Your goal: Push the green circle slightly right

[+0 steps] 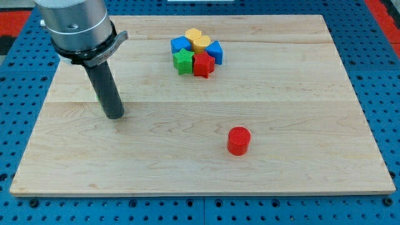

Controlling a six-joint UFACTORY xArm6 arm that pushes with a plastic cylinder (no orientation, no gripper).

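My tip (114,116) rests on the wooden board (300,125) at the view's left, right at the green circle. A tight cluster lies near the view's top centre: a green star (183,62), a red star (203,64) touching its right side, a blue block (180,45) behind the green star, a yellow block (199,40) and another blue block (216,52) at the cluster's right. I see only a sliver of the green circle, at the rod's left edge; the other green block in view is star-shaped. A red cylinder (239,140) stands alone toward the view's bottom right of centre.
The board lies on a blue perforated table (381,75). The arm's grey wrist housing (75,25) fills the view's top left corner above the rod.
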